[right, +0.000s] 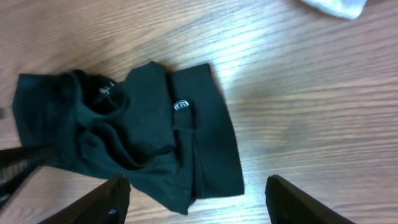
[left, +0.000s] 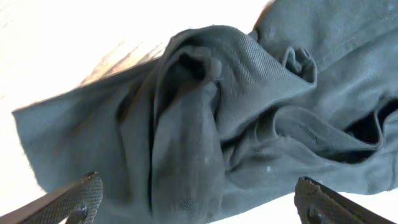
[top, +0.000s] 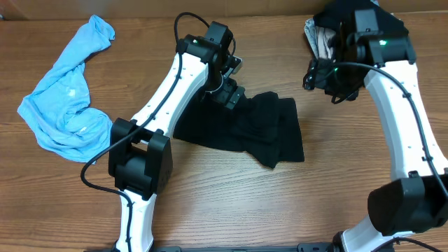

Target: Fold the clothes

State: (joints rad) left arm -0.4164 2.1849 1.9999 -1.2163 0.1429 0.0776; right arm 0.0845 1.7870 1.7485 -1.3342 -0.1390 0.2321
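While the black T-shirt [top: 245, 129] lies bunched in the middle of the bench [top: 210, 203], the left gripper [left: 199, 202] is close over it, fingers spread; the right gripper [right: 196, 202] hangs apart, fingers spread, empty.

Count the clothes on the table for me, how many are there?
4 clear ones: a blue garment at the left, the black T-shirt in the middle, a pale garment and another black one at the back right. The right arm hides part there, maybe more.
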